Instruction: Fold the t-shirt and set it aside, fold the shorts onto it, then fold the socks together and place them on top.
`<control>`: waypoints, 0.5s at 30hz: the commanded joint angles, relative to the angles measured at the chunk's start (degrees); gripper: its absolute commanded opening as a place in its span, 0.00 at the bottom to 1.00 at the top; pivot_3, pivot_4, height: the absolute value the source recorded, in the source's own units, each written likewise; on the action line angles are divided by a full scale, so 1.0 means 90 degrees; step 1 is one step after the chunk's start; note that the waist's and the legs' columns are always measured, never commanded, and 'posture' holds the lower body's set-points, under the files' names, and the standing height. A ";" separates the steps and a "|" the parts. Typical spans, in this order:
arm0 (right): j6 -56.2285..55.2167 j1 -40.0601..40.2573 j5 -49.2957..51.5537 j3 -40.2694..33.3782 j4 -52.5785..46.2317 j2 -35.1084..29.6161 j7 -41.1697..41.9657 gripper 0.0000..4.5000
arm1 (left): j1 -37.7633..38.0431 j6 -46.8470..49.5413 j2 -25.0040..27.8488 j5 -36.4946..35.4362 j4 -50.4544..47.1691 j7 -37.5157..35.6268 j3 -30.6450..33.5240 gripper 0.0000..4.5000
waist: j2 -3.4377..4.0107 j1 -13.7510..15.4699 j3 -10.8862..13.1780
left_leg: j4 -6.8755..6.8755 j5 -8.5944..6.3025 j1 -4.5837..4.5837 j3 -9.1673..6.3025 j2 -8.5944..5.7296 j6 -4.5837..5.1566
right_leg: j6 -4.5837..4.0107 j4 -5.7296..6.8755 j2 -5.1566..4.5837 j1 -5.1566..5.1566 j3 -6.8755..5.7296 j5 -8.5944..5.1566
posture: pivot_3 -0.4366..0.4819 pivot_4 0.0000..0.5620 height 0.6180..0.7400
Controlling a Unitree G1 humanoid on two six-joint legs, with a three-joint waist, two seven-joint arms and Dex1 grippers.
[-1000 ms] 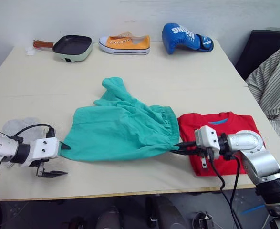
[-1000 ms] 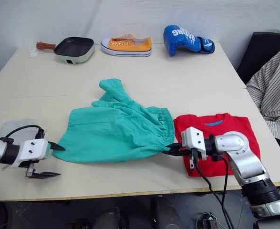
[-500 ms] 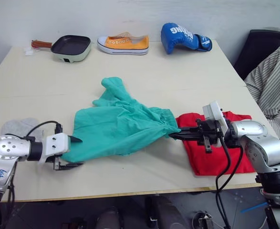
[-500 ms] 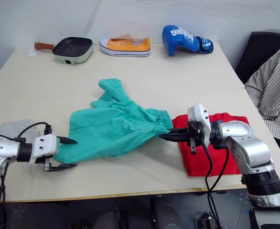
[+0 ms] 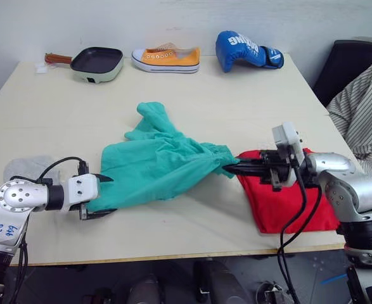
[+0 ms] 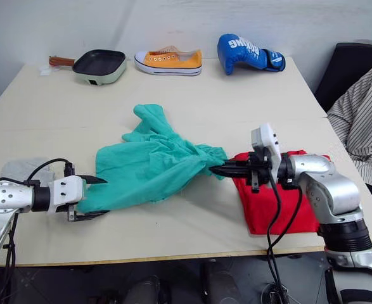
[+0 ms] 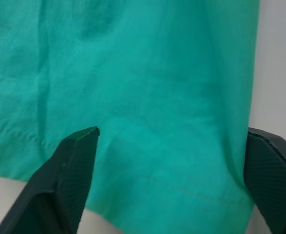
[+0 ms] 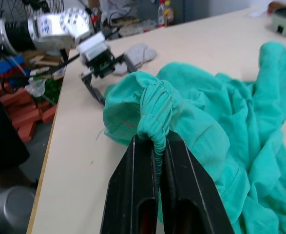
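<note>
Right gripper (image 6: pixel 216 170) pinching bunched waistband of shorts (image 6: pixel 151 166), lifted just beside folded t-shirt (image 6: pixel 275 201) for carrying across. Left gripper (image 6: pixel 90 197) spread wide around hem, probably about to pinch. Socks (image 6: pixel 22 171) waiting at table (image 6: pixel 236 107) edge.

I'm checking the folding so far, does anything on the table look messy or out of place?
Yes. The shorts are bunched and stretched between both grippers, one leg trailing toward the table's far side, not folded. The t-shirt lies folded.

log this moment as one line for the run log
step: folding shorts | right gripper: shut on waistband | left gripper: open around hem | t-shirt: folded, on table | socks: untouched
</note>
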 commanded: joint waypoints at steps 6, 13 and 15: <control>0.0186 -0.0134 0.0246 -0.0318 -0.0124 0.0049 -0.0123 0.00 | 0.0070 -0.0210 0.0059 0.0072 0.0333 0.0049 0.0107 0.38 | 0.0000 -0.0007 0.0000 | -0.0001 0.0000 -0.0002 0.0000 0.0001 0.0000 | 0.0000 -0.0002 0.0000 0.0000 -0.0001 0.0000 | 0.48 0.27 1.00; 0.0214 -0.0145 0.0233 -0.0311 -0.0169 0.0123 -0.0212 0.00 | 0.0194 -0.0019 0.0056 -0.0019 0.0137 0.0025 0.0120 0.01 | 0.0001 -0.0012 0.0000 | -0.0003 0.0000 -0.0003 0.0000 0.0001 0.0000 | 0.0000 -0.0003 0.0000 -0.0001 -0.0001 0.0000 | 0.48 0.27 1.00; 0.0167 -0.0083 0.0187 -0.0291 -0.0209 0.0098 -0.0179 0.00 | 0.0175 -0.0042 0.0090 -0.0021 0.0200 -0.0045 0.0096 0.01 | 0.0000 -0.0012 0.0001 | -0.0003 0.0000 -0.0003 -0.0001 0.0001 0.0000 | 0.0000 -0.0003 0.0000 -0.0001 -0.0001 0.0000 | 0.48 0.27 1.00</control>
